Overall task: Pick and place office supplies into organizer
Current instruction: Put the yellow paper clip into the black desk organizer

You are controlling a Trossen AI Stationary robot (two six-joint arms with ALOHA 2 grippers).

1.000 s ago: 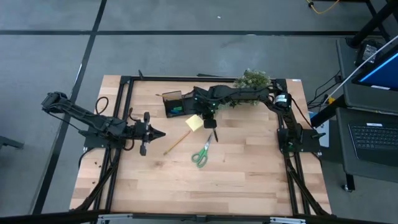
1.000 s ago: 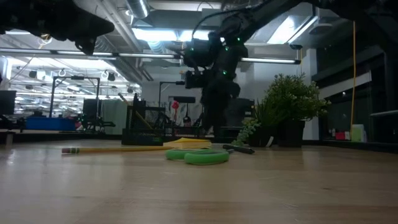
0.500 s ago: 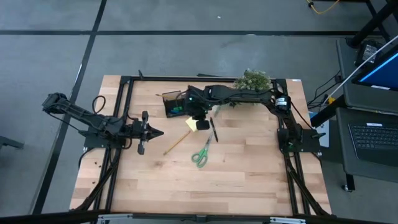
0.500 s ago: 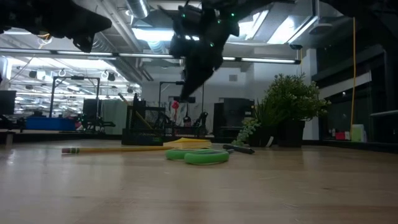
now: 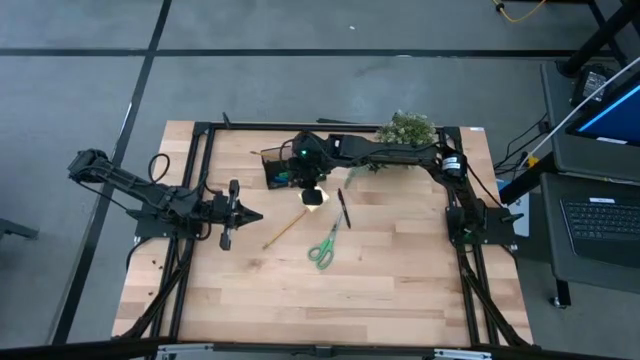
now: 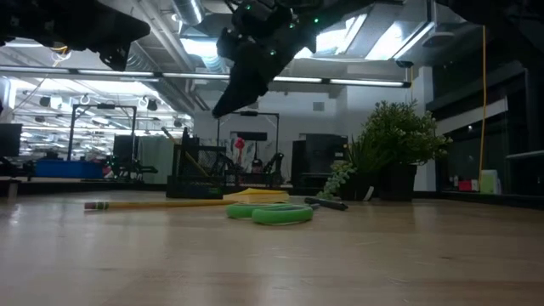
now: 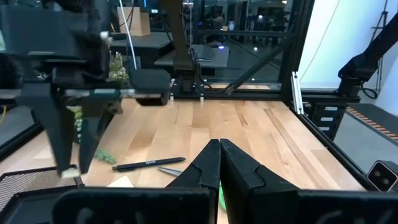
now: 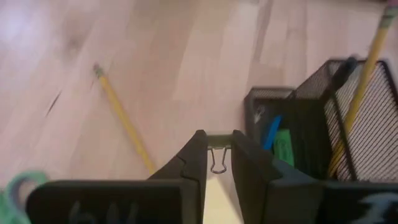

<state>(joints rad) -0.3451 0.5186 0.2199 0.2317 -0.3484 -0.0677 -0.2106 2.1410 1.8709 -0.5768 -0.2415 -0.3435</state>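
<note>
My right gripper [image 5: 308, 180] hangs above the table between the black mesh organizer [image 5: 278, 168] and the yellow sticky-note pad [image 5: 316, 197]. It is shut on a small green piece, a binder clip [image 8: 217, 147]. The organizer [image 8: 323, 124] holds a blue and a green piece and an upright pencil. On the wood lie a black pen [image 5: 344, 208], green-handled scissors [image 5: 324, 245] and a wooden pencil [image 5: 284, 229]. My left gripper [image 5: 258, 213] waits at the table's left, held level, shut on nothing [image 7: 219, 149]. My right gripper pinches the clip's green body [image 8: 217, 143] between its two fingertips [image 8: 198, 149]. The clip's wire loop [image 8: 217, 165] shows in the gap behind the tips. The fingers slant down toward the organizer. The clip is lifted clear of the table.
A bushy green plant [image 5: 405, 128] stands at the far edge behind the right arm. The black table frame [image 5: 200, 150] runs around the work area. Bare wood lies in the near half of the table [image 5: 350, 300].
My right gripper has risen from the table near the pen and gone toward the table's left, toward the organizer. It has tipped from pointing steeply down to a slant. The clip has gone up with it.
</note>
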